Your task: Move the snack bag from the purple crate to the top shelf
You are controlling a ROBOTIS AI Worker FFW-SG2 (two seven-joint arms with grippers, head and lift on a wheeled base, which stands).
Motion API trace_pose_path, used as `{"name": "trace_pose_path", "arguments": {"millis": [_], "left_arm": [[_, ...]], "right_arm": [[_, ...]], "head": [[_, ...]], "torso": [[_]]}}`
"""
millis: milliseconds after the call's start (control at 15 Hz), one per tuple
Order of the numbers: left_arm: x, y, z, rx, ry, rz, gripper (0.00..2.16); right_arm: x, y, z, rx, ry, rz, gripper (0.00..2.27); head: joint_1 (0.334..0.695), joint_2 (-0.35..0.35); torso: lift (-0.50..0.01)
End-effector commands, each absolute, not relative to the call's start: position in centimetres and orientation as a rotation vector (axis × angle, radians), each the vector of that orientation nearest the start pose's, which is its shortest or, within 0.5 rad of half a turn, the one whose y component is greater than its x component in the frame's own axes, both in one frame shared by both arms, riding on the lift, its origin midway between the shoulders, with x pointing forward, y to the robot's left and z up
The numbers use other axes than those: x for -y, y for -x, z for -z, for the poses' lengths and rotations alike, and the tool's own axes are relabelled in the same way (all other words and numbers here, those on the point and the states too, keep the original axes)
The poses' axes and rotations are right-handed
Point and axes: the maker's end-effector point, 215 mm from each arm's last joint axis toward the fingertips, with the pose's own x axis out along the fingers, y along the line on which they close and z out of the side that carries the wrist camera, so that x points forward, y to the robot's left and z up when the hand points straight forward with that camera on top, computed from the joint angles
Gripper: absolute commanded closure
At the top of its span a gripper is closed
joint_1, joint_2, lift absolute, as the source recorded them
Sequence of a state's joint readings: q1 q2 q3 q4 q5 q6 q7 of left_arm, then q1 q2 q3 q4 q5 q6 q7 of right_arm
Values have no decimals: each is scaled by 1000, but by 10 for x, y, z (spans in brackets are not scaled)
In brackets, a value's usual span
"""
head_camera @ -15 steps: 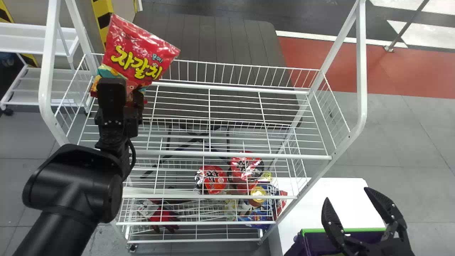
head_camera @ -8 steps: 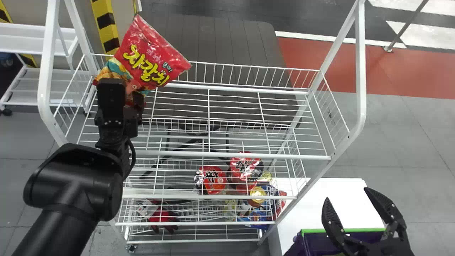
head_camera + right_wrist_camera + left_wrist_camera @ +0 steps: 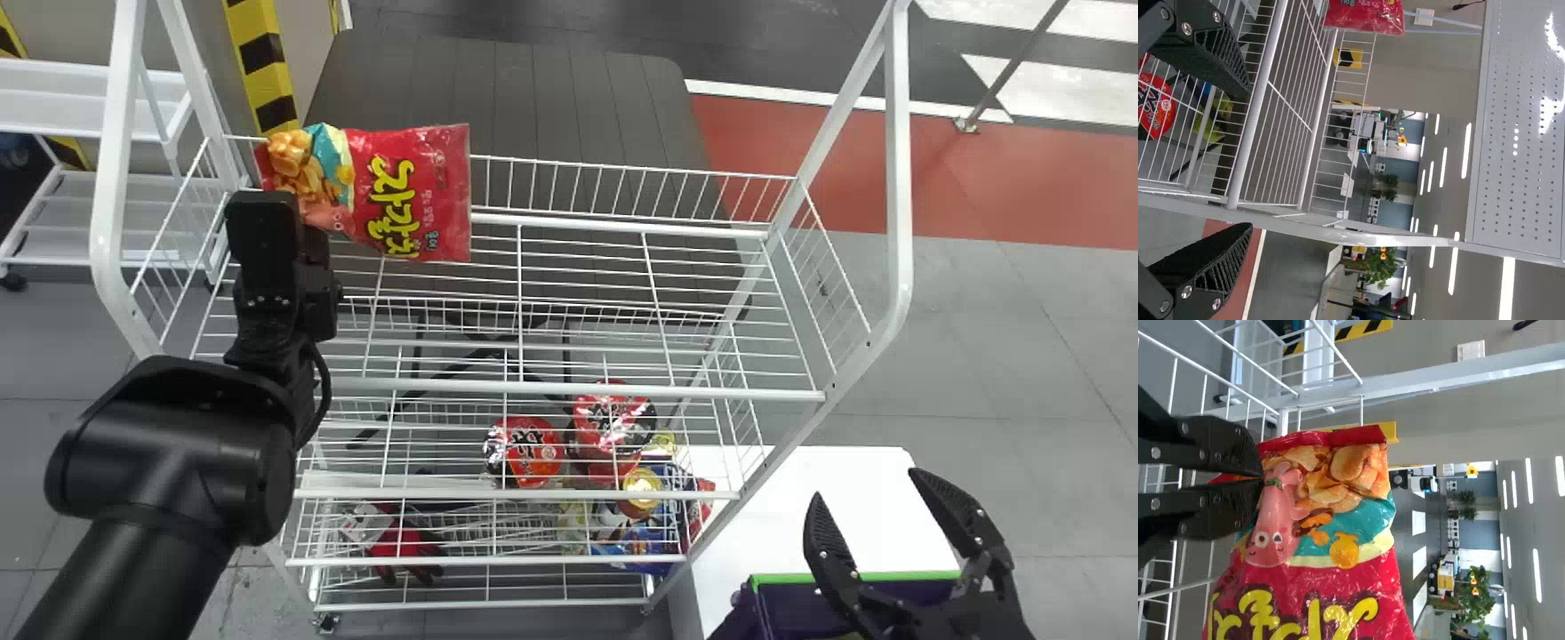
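In the head view, the snack bag (image 3: 422,191) is held over the left part of the top shelf (image 3: 578,388) by the left gripper (image 3: 289,216); the right gripper (image 3: 866,485) is seen near the purple crate (image 3: 791,604). In the left wrist view, the bag's edge is pinched between narrow jaws. In the right wrist view, the jaws are spread wide.

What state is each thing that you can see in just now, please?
Left gripper: shut on one end of the snack bag.
Snack bag: held up at the top shelf, not let go.
Right gripper: open, nothing between its fingers.
Crate: open at the top.
Two red cups: printed tops up, beneath the top shelf.
Red gloves: lying low on the rack.
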State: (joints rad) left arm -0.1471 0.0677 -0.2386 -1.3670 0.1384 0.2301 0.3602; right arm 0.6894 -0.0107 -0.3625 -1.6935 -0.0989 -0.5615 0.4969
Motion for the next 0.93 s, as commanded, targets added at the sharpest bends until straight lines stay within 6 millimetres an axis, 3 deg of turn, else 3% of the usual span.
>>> {"name": "trace_pose_path", "arguments": {"millis": [0,67,467,600,867], "left_arm": [[-198,-605,439,-272,-70,-134,174],[-198,-602,435,-240,-88,-134,33],[-189,-583,391,-33,-212,-110,46],[-185,-579,391,-21,-240,-89,46],[-152,-562,389,56,-387,22,46]], "right_arm": [[327,-315,421,-28,141,-163,120],[327,-315,422,-31,140,-163,120],[326,-318,428,-53,127,-164,120],[327,-318,427,-53,127,-162,120],[332,-315,428,-56,126,-163,120]], "head": [[695,-156],[695,-155],[695,-159],[695,-168],[695,-194]], "torso": [[0],[0],[0],[0],[0]]}}
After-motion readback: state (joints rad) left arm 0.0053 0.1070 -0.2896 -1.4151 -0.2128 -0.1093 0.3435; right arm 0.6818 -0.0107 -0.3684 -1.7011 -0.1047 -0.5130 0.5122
